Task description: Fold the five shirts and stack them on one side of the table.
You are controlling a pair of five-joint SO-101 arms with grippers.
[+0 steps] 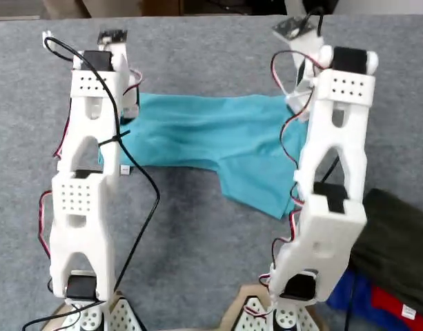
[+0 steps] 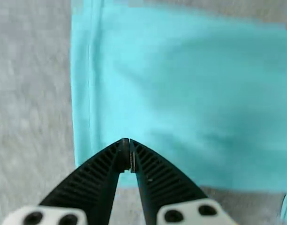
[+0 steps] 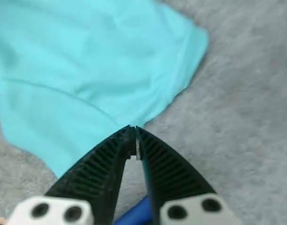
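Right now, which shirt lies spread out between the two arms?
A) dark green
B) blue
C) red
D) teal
D: the teal shirt lies spread on the table, while the dark green garment, blue garment and red garment sit piled at its corner.

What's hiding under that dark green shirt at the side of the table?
A blue cloth and a red cloth poke out from under the dark green shirt. It covers the rest of them, so anything else beneath it is hidden.
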